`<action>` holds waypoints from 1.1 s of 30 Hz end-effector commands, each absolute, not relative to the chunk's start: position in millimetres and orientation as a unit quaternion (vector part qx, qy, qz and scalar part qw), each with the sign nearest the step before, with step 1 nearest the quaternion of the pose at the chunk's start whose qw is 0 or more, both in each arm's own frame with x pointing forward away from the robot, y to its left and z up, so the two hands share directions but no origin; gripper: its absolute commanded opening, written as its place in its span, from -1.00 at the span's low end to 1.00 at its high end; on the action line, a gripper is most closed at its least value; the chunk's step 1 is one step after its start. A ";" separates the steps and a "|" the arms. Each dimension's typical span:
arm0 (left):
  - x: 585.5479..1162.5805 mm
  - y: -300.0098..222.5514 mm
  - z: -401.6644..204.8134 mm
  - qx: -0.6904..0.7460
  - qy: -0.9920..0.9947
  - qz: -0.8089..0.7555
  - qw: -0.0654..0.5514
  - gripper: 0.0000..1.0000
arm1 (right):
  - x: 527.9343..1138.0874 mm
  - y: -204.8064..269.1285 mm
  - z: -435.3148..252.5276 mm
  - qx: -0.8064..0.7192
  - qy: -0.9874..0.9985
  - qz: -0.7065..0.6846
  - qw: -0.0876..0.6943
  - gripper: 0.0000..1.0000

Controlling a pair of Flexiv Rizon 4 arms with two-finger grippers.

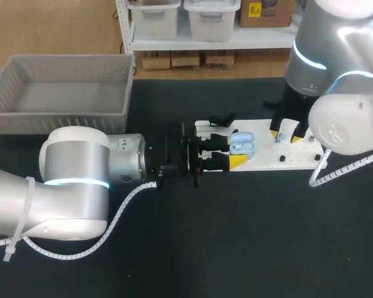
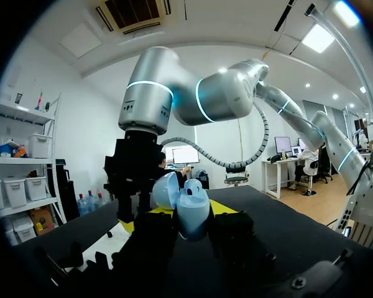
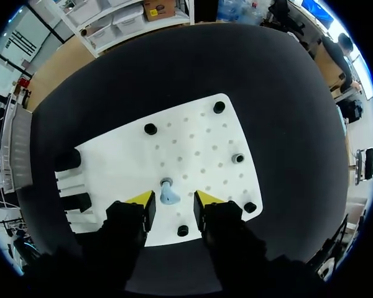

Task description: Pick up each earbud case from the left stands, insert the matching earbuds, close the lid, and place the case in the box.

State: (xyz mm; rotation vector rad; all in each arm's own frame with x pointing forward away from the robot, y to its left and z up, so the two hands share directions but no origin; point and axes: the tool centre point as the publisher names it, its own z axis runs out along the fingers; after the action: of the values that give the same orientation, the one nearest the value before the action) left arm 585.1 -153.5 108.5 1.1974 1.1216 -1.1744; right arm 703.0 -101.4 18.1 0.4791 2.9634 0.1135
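**Two-arm earbud assembly, insertion stage.** The left hand (image 1: 232,151) comes in from the left over the worktop (image 1: 236,236) and is clamped from two sides on a pale blue earbud case (image 1: 242,143). In the left wrist view its yellow tips show at either flank of the case body. The case is held over the left part of the white board (image 1: 280,162) with its lid (image 2: 166,189) swung open; whether it touches the board cannot be told. The right hand (image 3: 174,202) hangs over the board with its fingers apart, one on either side of a pale blue earbud (image 3: 169,195) resting on the board. A gap shows on each side, so nothing is gripped yet. Two black stands (image 3: 78,202) sit at the board's edge, and the grey box (image 1: 56,121) lies well apart at the far left of the worktop. Handling judgement: the case is probably light, rigid and smooth-shelled, so it may slip or twist under a weak grip. The flanks of its lower body look the best hold, leaving hinge and lid free. The earbud is likely very light and rounded, and apt to squirt out sideways. A centred hold across its narrowest part seems safest.
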 end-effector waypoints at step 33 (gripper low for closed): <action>583.4 -154.1 107.9 0.501 0.471 -0.490 0.536 -1.00 | 697.2 -98.8 14.8 0.153 0.985 0.038 0.063 -1.00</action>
State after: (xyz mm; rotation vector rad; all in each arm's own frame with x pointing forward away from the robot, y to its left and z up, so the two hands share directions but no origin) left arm 585.1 -153.5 108.5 1.1974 1.1216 -1.1744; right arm 702.7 -96.8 10.4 0.4649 2.9819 0.1100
